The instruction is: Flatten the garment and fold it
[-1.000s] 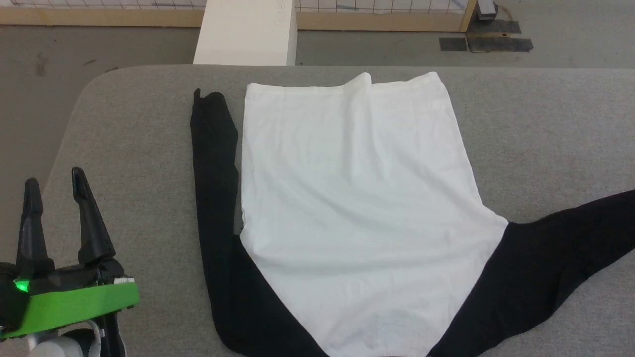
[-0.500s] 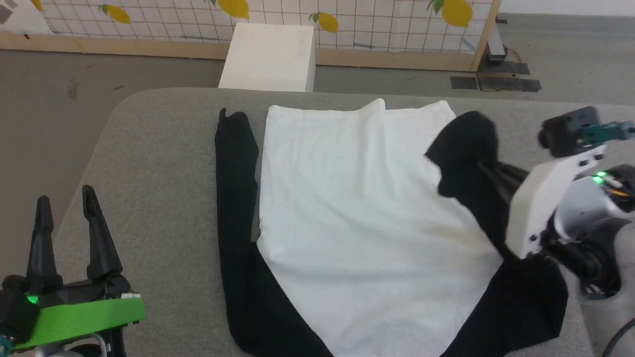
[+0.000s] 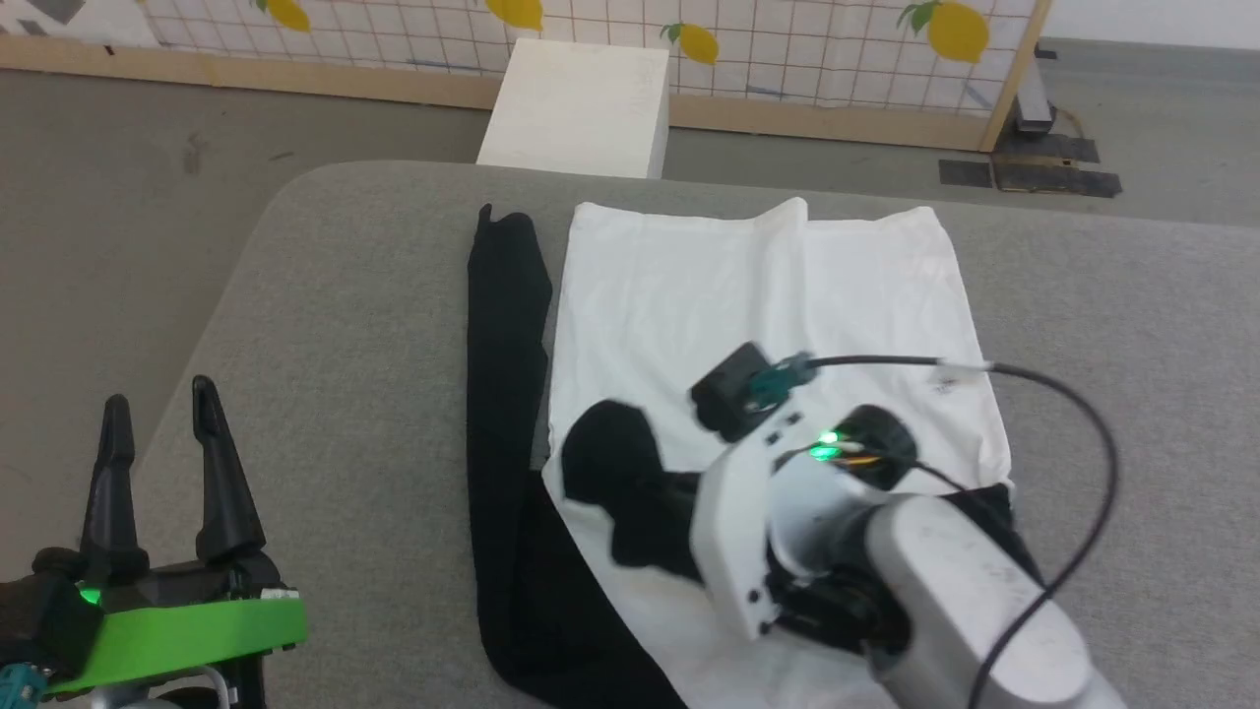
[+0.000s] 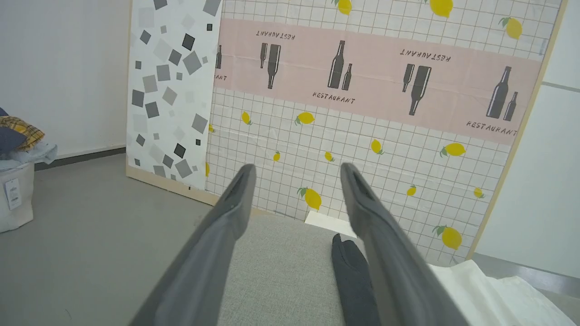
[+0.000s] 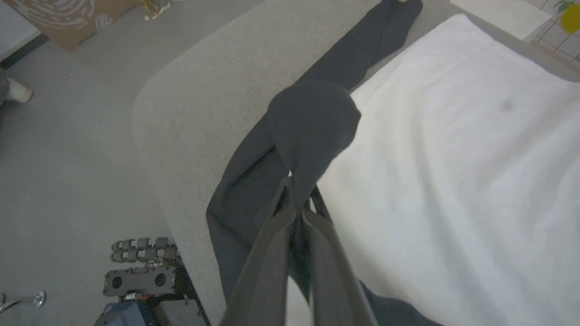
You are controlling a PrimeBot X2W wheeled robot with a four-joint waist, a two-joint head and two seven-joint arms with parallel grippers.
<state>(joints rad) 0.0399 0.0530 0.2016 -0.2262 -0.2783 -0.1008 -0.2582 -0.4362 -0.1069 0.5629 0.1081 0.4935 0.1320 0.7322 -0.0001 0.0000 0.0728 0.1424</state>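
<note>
The garment (image 3: pixel 748 295) lies spread on the grey table (image 3: pixel 345 295), white body up. Its one black sleeve (image 3: pixel 507 374) runs straight along the body's left edge. My right gripper (image 3: pixel 645 487) reaches across the lower part of the white body, shut on the end of the other black sleeve (image 3: pixel 600 458), which is drawn over the white cloth. In the right wrist view the right gripper (image 5: pixel 292 181) pinches that sleeve's bunched end (image 5: pixel 312 122) just above the body (image 5: pixel 453 158). My left gripper (image 3: pixel 160 399) stands open and empty at the table's left edge, apart from the garment; its own view shows the left gripper (image 4: pixel 297 170) open.
A white box (image 3: pixel 581 108) stands on the floor beyond the table's far edge, in front of a lemon-patterned screen (image 3: pixel 787 39). The table's rounded left corner (image 5: pixel 149 104) drops to grey floor. A cloth-filled bin (image 4: pixel 18 181) sits far left.
My right arm came in from the right, holding the black right sleeve, and carried it leftward across the white body. The head camera has shifted too. The left gripper stays open.
</note>
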